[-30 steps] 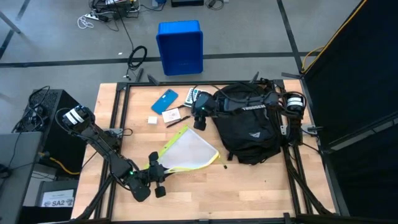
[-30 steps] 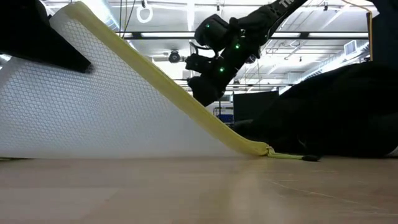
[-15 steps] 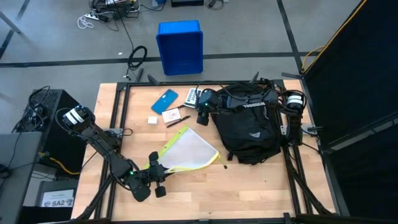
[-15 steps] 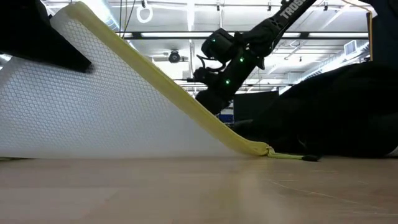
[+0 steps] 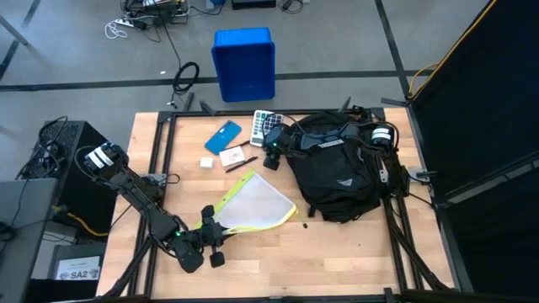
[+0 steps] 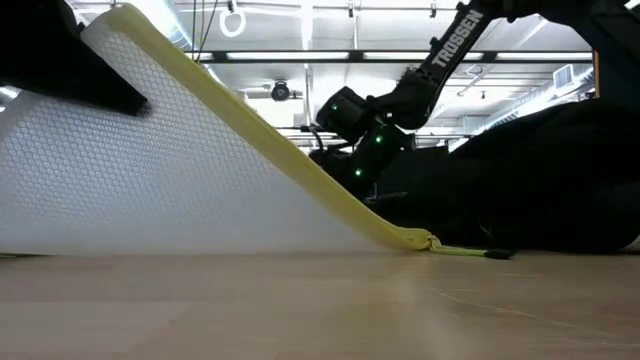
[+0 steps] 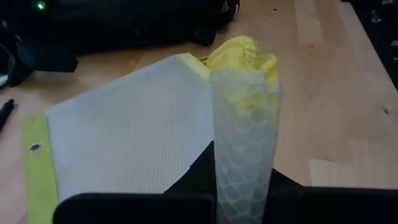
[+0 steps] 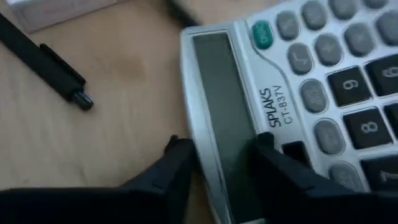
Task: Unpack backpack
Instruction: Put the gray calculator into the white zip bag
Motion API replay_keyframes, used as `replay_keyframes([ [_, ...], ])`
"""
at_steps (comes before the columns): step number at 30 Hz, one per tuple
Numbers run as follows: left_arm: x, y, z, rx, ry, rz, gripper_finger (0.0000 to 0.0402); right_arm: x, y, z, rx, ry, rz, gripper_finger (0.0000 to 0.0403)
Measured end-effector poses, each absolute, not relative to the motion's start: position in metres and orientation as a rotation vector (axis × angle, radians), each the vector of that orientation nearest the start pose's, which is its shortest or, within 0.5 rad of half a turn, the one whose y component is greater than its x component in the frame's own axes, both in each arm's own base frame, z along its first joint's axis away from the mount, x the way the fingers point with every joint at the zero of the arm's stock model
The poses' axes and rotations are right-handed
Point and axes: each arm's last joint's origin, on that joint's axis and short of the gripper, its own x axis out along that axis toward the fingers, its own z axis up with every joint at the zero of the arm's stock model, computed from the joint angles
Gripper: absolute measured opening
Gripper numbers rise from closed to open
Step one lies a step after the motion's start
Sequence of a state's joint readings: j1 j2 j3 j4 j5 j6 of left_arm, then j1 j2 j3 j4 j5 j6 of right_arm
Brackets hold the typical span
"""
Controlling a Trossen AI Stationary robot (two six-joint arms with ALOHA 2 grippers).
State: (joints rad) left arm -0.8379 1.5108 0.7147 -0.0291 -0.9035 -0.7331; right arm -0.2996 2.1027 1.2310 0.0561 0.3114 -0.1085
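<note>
The black backpack [image 5: 337, 172] lies on the table's right half, and the low view shows it as a dark mound [image 6: 540, 180]. A silver calculator [image 5: 268, 126] lies flat by its far left side. My right gripper [image 5: 271, 153] is low over the calculator, fingers apart and standing either side of its display end [image 8: 217, 112]. My left gripper [image 5: 209, 227], near the front left, is shut on a white mesh pouch with yellow edging [image 5: 253, 206]. The pouch slopes down from that gripper to the table. My left gripper pinches a bunched corner of the mesh pouch [image 7: 244, 155] between its two fingers, several layers gathered. That corner is raised off the table, while the pouch's far end [image 6: 420, 240] rests on the wood. My right gripper straddles the calculator's display end; I cannot tell whether its fingers [image 8: 180, 168] touch it.
A blue flat object [image 5: 223, 135], a white box [image 5: 232, 156], a small white block [image 5: 206, 162] and a black pen [image 8: 50, 68] lie left of the calculator. A blue bin [image 5: 244, 63] stands on the floor beyond the far edge. Bare wood shows at the front right.
My right gripper has sunk toward the table and come down at the calculator's display end, tipping further downward. The left gripper and the pouch have kept still.
</note>
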Motion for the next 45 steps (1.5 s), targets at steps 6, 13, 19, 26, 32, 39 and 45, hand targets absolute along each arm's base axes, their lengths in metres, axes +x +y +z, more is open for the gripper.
replay_keyframes([
  [6,0.202,-0.19,0.171,-0.086,0.466,0.244,0.0,0.401,-0.124,0.122,-0.124,0.859,-0.513,0.0009],
  [13,0.202,-0.191,0.171,-0.094,0.464,0.238,0.0,0.402,-0.095,0.122,-0.121,0.916,-0.449,0.0001],
  [19,0.202,-0.191,0.171,-0.094,0.47,0.234,0.0,0.405,-0.058,0.132,-0.166,0.921,-0.394,0.0002],
  [26,0.202,-0.191,0.171,-0.095,0.47,0.232,0.0,0.406,-0.035,0.161,-0.327,0.841,-0.442,0.0019],
  [32,0.202,-0.191,0.171,-0.093,0.473,0.228,0.0,0.404,-0.055,0.168,-0.3,0.822,-0.46,0.0107],
  [39,0.202,-0.191,0.171,-0.094,0.473,0.228,0.0,0.399,-0.095,0.164,-0.253,0.83,-0.538,0.0211],
  [45,0.202,-0.191,0.171,-0.094,0.473,0.228,0.0,0.393,-0.12,0.162,-0.2,0.839,-0.532,0.0225],
])
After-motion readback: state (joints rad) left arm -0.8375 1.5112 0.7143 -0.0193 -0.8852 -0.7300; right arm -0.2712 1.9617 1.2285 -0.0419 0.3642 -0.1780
